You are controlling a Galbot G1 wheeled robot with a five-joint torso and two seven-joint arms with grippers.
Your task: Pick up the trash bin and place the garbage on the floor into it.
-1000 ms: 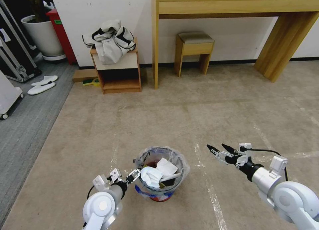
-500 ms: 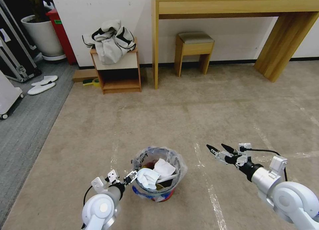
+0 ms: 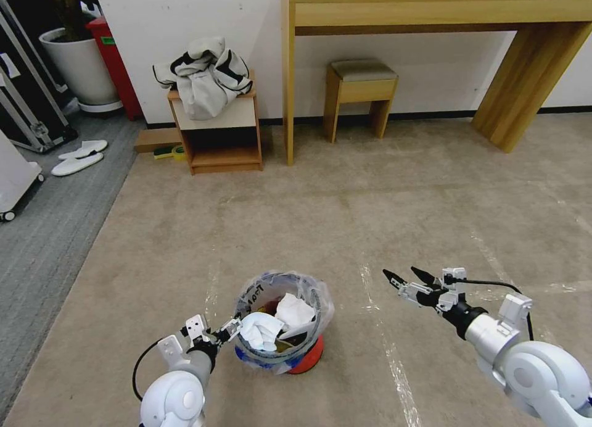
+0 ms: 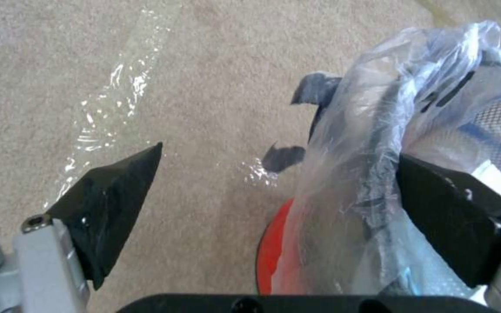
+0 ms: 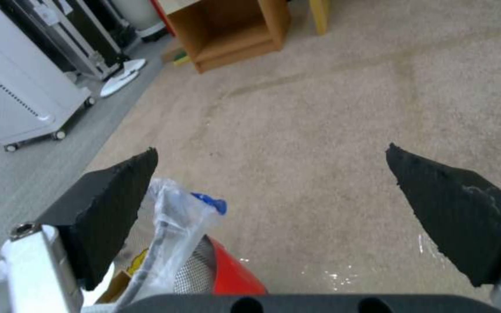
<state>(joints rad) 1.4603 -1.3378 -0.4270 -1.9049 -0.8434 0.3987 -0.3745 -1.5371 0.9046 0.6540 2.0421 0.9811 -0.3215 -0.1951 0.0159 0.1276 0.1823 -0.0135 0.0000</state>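
The trash bin (image 3: 280,291), red and lined with a crinkled clear bag, stands tilted on the beige floor (image 3: 370,217) with its red base (image 3: 308,358) showing. Garbage fills it: crumpled white tissues (image 3: 258,329) and other scraps. My left gripper (image 3: 216,328) is open at the bin's near-left rim. In the left wrist view one finger (image 4: 453,217) sits against the inner side of the bag-covered rim (image 4: 372,139) and the other finger (image 4: 117,200) hangs over bare carpet. My right gripper (image 3: 401,273) is open and holds nothing, in the air to the right of the bin (image 5: 230,269).
A low wooden cabinet (image 3: 216,137) with clothes on it, a stool (image 3: 359,87) and a wooden desk (image 3: 431,10) line the far wall. White slippers (image 3: 80,158), a tall red bin (image 3: 111,57) and a planter (image 3: 77,63) are far left. Open carpet lies ahead.
The left gripper has drawn back and to the left, and the bin has slid with it and tipped, baring its red base. The right arm has barely moved.
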